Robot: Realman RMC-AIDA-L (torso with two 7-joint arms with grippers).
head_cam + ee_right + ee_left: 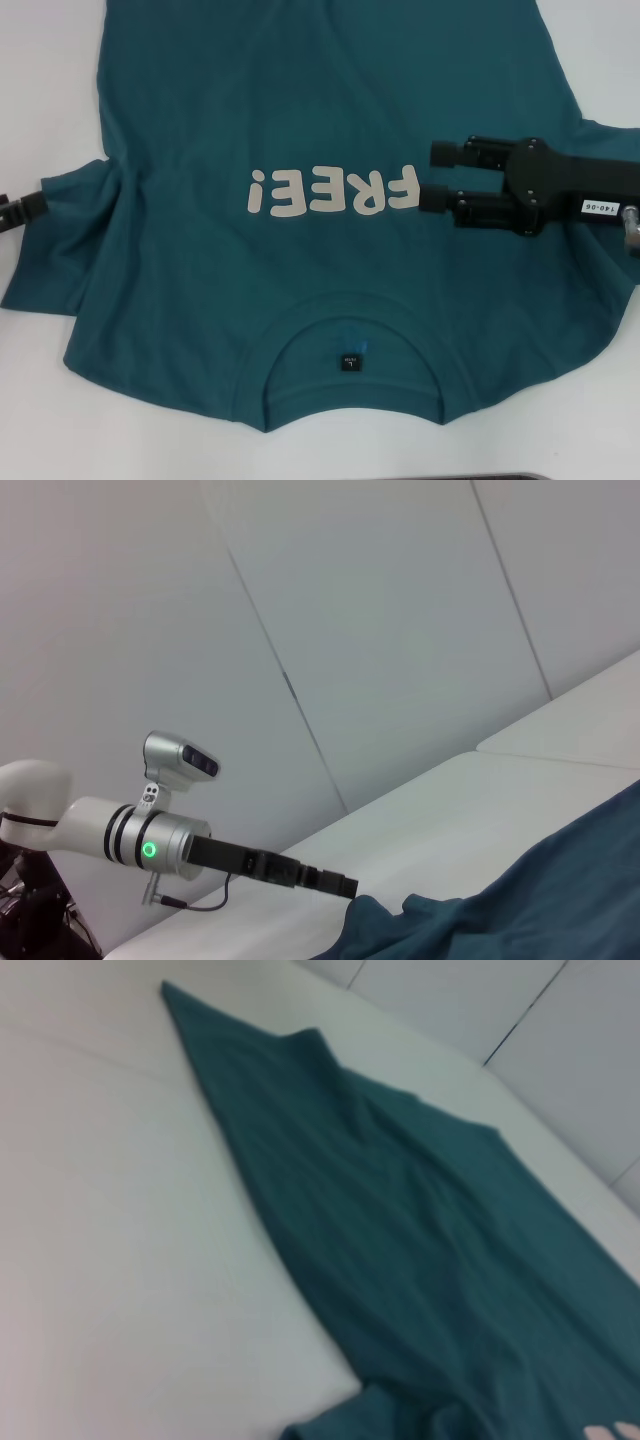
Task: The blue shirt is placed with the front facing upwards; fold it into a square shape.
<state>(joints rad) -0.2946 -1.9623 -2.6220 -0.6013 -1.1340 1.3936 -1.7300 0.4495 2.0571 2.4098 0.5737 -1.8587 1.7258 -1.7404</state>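
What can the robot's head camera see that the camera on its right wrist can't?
Only the head view shows the off-white FREE! lettering, the round collar with its small black neck label, and the right tool, open above the chest. Only the right wrist view shows the left arm's silver body with a green light and the wall behind. Both show the blue shirt, the white table, and the left tool at the sleeve.

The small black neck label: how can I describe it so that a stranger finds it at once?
Start from the blue shirt spread over the white table. Follow it to the round collar on the robot's near side, below the "FREE!" lettering. The label is the only black square inside it.
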